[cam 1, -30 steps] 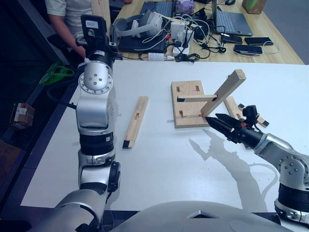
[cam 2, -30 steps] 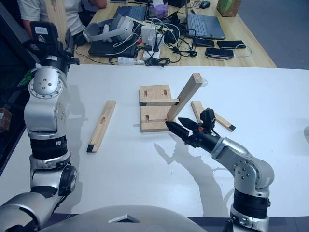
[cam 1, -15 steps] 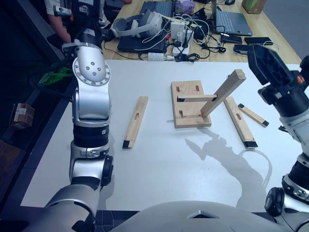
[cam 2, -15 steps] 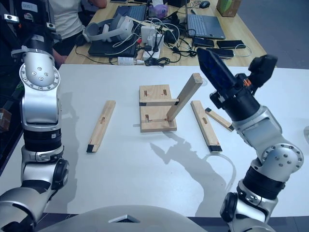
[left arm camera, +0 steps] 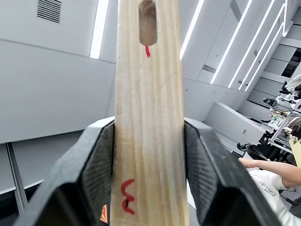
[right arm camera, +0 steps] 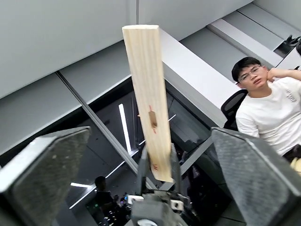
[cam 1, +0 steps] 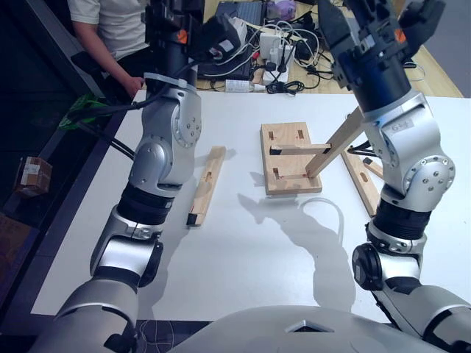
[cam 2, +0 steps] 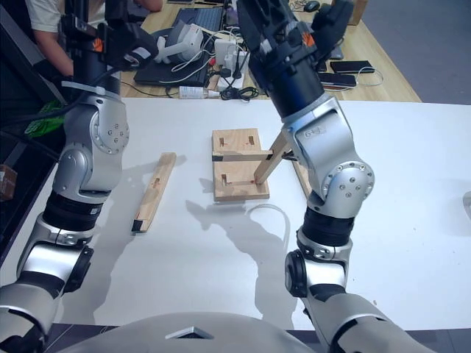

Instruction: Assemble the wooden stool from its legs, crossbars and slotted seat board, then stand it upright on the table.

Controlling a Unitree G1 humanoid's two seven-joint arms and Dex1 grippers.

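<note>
The slotted seat board (cam 1: 288,168) lies flat mid-table with a crossbar (cam 1: 298,150) on it and one leg (cam 1: 340,140) leaning up from its right edge. Another leg (cam 1: 206,182) lies on the table to the board's left. More wooden pieces (cam 1: 359,176) lie to the right, partly hidden behind my right arm. My left gripper (left arm camera: 148,141) is raised high at the back left, shut on a slotted leg (left arm camera: 148,84) with red marks. My right gripper (cam 1: 375,18) is held high above the board's right side, open, its fingers (right arm camera: 47,165) spread wide with nothing between them.
A thin looped shadow of my right arm's cable lies on the table in front of the board. Behind the table a desk (cam 1: 412,77) carries laptops, a headset (cam 1: 221,33), cables and phones. A person (cam 1: 110,22) sits at the back left.
My right arm has swung up from beside the board's front right corner to high above it, its fingers now spread. My left arm has turned and leaned inward, keeping hold of its leg.
</note>
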